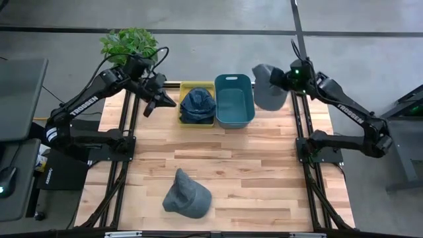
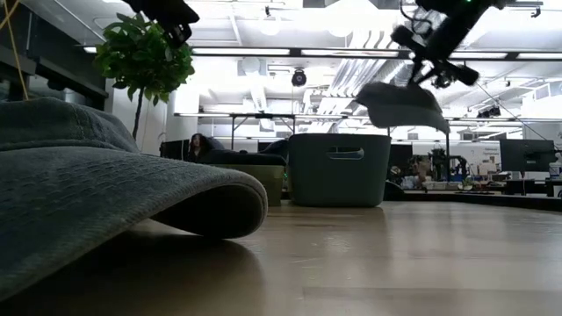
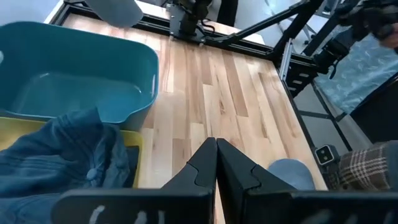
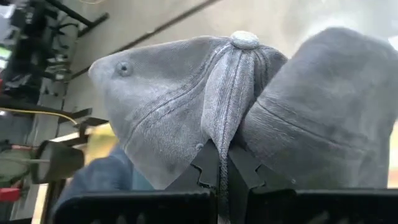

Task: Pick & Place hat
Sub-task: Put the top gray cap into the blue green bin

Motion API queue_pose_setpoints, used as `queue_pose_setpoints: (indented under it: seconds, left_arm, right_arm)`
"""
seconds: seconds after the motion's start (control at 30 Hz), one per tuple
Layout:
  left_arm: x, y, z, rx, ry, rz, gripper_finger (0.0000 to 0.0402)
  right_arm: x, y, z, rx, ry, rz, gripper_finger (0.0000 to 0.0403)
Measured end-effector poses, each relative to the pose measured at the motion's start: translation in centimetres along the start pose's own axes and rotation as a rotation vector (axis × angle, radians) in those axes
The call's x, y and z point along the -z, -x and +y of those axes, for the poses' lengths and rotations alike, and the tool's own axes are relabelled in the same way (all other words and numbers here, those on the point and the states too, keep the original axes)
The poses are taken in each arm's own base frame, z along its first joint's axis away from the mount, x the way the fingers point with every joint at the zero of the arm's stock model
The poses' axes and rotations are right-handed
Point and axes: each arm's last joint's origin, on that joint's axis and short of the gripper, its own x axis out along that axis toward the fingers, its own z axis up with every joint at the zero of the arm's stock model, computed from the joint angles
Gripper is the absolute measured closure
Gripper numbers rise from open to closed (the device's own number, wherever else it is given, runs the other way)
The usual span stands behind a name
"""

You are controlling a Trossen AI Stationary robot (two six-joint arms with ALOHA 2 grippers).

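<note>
Hidden or unclear: in the low view a grey cap [image 2: 105, 189] lying on the worktop [image 2: 395, 263] fills the near left and blocks most of the yellow bin [image 2: 263, 182]; the left arm's body is cut off at the top of that view.
Yellow bin: sits at the far edge of the worktop [image 1: 264, 165], touching the teal bin [image 1: 234, 100] on its right; it holds a crumpled blue denim hat [image 1: 197, 104].
Teal bin: shows only its bare floor in the left wrist view [image 3: 74, 93].
Held hat: a light grey cap [image 1: 267, 88] hangs in the air just right of the teal bin, above the worktop's far right edge; in the low view it droops [image 2: 402, 106] higher than the bin's rim.
Right tool: the right tool [image 4: 217, 163] is clamped together on the cap's crown fabric [image 4: 205, 99], the arm reaching in from the far right.
Left tool: the left tool [image 3: 216, 163] has its fingers together with nothing between them, raised beside the yellow bin's left side [image 1: 160, 100].
Remaining hat: the grey cap [image 1: 187, 194] rests near the worktop's front edge, left of centre, well apart from both bins.
Background: a potted plant [image 1: 129, 43] stands beyond the far left corner.
</note>
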Motion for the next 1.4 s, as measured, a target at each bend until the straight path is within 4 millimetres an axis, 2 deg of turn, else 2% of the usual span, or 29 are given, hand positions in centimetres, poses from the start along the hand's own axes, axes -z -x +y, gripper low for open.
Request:
queue_pose_setpoints:
  seconds: [0.17, 0.3, 0.43, 0.57, 0.8, 0.97, 1.2, 1.4]
  left_arm:
    - [0.0, 0.0, 0.0, 0.002, -0.012, 0.002, 0.0401]
    - [0.1, 0.0, 0.0, 0.002, -0.009, 0.005, 0.0401]
    - [0.0, 0.0, 0.0, 0.001, -0.014, 0.001, 0.0401]
    - [-0.1, 0.0, 0.0, -0.001, -0.019, -0.004, 0.0401]
    - [-0.1, 0.0, 0.0, -0.001, -0.019, -0.004, 0.0401]
    - [-0.1, 0.0, 0.0, -0.001, -0.019, -0.004, 0.0401]
    - [0.0, -0.1, 0.0, -0.001, -0.014, -0.002, 0.0401]
    - [0.0, -0.1, 0.0, -0.001, -0.013, -0.001, 0.0401]
  right_arm:
    - [-1.5, 0.2, 3.9, -0.057, 0.08, -0.025, 0.0402]
    - [-2.2, -0.3, 6.7, -0.074, 0.136, -0.028, 0.0402]
    - [-2.1, -1.3, 9.1, -0.085, 0.179, -0.025, 0.0402]
    - [-1.1, -3.0, 10.8, -0.082, 0.195, 0.002, 0.0402]
    - [2.1, -7.0, 12.4, -0.078, 0.202, 0.096, 0.0402]
    - [3.8, -9.0, 13.3, -0.101, 0.194, 0.129, 0.0402]
    - [5.1, -10.5, 13.2, -0.056, 0.212, 0.17, 0.0402]
    - [5.4, -10.9, 13.0, -0.039, 0.213, 0.195, 0.0402]
